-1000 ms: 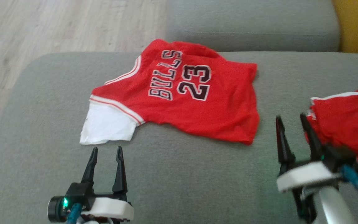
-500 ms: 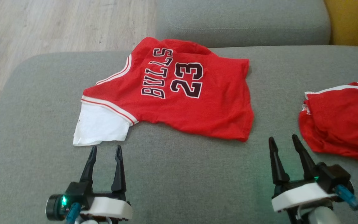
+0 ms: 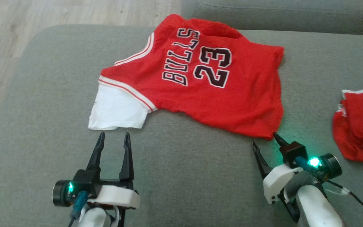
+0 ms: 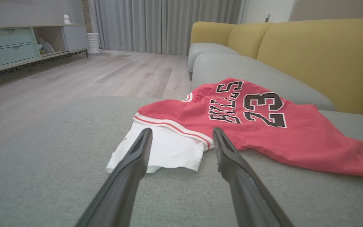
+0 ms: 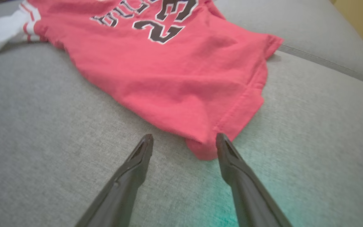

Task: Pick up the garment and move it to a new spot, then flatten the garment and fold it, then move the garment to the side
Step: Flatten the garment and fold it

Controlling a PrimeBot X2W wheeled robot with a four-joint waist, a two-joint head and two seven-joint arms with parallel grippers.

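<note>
The garment (image 3: 206, 85) is a red jersey with "BULLS 23" lettering and a white sleeve (image 3: 117, 108), lying spread on the grey sofa seat (image 3: 43, 94). My left gripper (image 3: 113, 137) stands open just short of the white sleeve's hem, fingers pointing at it; the left wrist view shows the garment (image 4: 250, 126) with the sleeve (image 4: 165, 151) between the tips of my left gripper (image 4: 181, 134). My right gripper (image 3: 265, 138) is open at the jersey's near right corner. In the right wrist view that corner of the garment (image 5: 181, 78) lies between the tips of the right gripper (image 5: 184, 137).
A second red garment (image 3: 361, 126) lies bunched at the right edge of the seat. Beyond the jersey is the sofa's grey back cushion (image 3: 279, 15), with yellow backrests (image 4: 320, 53) behind. Wooden floor (image 3: 58, 12) lies past the seat's left and far edges.
The head camera has shifted, so the whole picture has moved. My right gripper has swung left, away from the second red garment, to the jersey's near right corner. The left gripper holds its place.
</note>
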